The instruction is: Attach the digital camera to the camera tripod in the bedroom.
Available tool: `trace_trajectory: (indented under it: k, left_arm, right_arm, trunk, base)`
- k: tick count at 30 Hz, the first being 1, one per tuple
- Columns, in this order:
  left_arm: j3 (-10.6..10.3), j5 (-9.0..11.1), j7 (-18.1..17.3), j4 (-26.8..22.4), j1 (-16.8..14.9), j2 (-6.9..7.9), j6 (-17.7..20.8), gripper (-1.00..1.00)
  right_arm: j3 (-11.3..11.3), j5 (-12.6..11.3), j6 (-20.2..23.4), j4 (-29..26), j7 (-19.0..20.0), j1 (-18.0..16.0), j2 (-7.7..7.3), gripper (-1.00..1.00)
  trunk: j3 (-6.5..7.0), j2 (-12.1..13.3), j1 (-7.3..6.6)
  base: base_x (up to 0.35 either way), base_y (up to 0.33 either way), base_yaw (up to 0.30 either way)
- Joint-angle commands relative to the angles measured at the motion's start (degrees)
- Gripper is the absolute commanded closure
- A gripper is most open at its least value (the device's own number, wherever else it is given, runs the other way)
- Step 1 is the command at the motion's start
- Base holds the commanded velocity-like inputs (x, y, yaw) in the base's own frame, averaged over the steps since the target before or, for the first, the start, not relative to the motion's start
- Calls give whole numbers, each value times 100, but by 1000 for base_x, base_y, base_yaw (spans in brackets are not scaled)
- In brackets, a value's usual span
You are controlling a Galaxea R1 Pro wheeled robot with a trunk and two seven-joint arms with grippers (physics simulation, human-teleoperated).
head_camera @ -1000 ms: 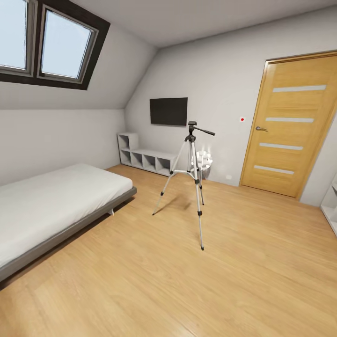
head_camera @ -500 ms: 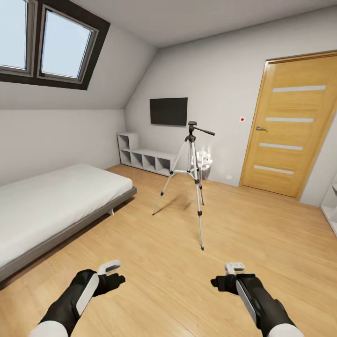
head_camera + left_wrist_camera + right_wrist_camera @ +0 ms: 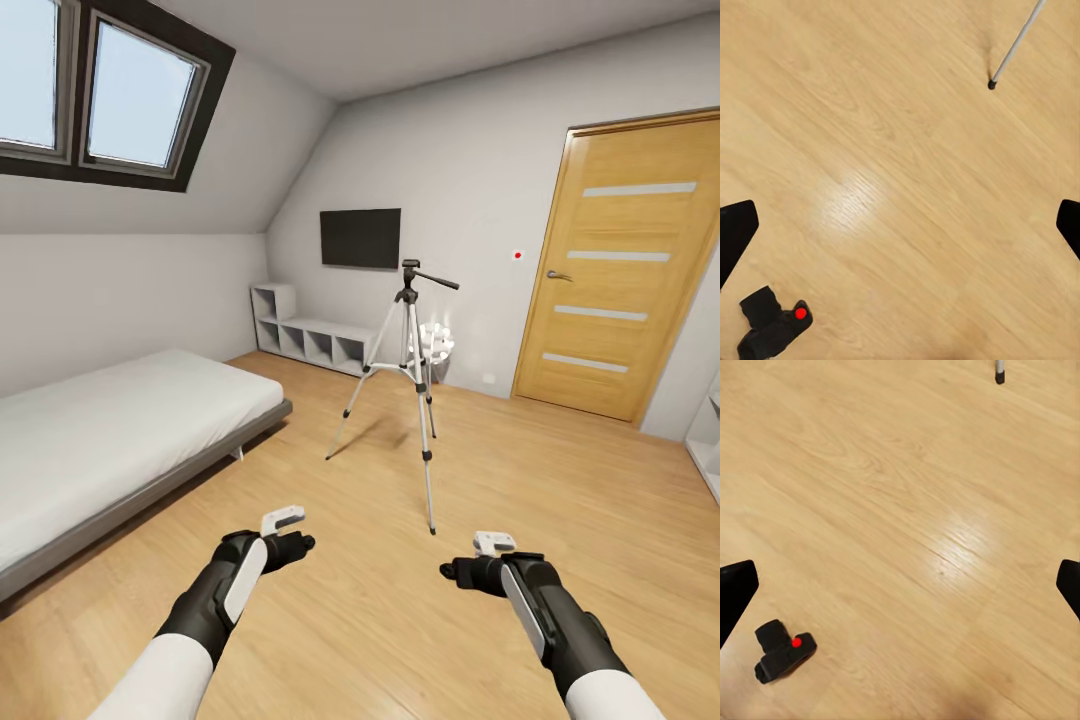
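Note:
The camera tripod (image 3: 411, 372) stands on the light wood floor in the middle of the bedroom, nothing on its black pan head (image 3: 410, 268). The digital camera (image 3: 772, 325), black with a red button, lies on the floor; the right wrist view also has the camera (image 3: 783, 652) on the boards. My left gripper (image 3: 288, 546) and right gripper (image 3: 466, 572) hover well above the floor short of the tripod. Both are open and empty, their black fingers (image 3: 735, 234) (image 3: 735, 592) wide apart at the frame edges. One tripod foot (image 3: 991, 84) shows beyond the left gripper.
A grey-framed white bed (image 3: 110, 430) fills the left side. A low white cubby shelf (image 3: 310, 340) and a wall TV (image 3: 360, 238) stand behind the tripod. The wooden door (image 3: 625, 270) is at the right, with a white shelf edge (image 3: 706, 440) beside it.
Both arms have come up into the head view from below. Over the last half second the left gripper moved further forward and to the right; the right one shifted slightly.

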Motion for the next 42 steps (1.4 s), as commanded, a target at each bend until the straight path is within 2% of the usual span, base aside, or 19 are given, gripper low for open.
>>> trace_trajectory:
  k: [1, 11, 23, 42]
  left_arm:
    - [1, 67, 80, -30, -6, -28, 11, -100]
    - [-7, 93, 111, -24, -11, -145, 22, -100]
    - [-7, 116, 97, 98, -12, -177, -4, -100]
    - [17, 138, 95, 88, -12, -154, 13, -100]
  right_arm:
    - [-5, -55, 66, -46, 19, -4, -6, -100]
    - [4, -59, 140, -103, 342, -5, -23, -100]
    - [6, -43, 150, -114, 395, -5, -23, -100]
    - [1, -57, 156, -135, 398, -5, -34, -100]
  trunk:
    - [-7, -4, 0]
    - [-7, -4, 0]
    - [-7, -4, 0]
    - [-348, -766, 417]
  base:
    - [0, 0, 0]
    - [0, 0, 0]
    - [0, 0, 0]
    - [0, 0, 0]
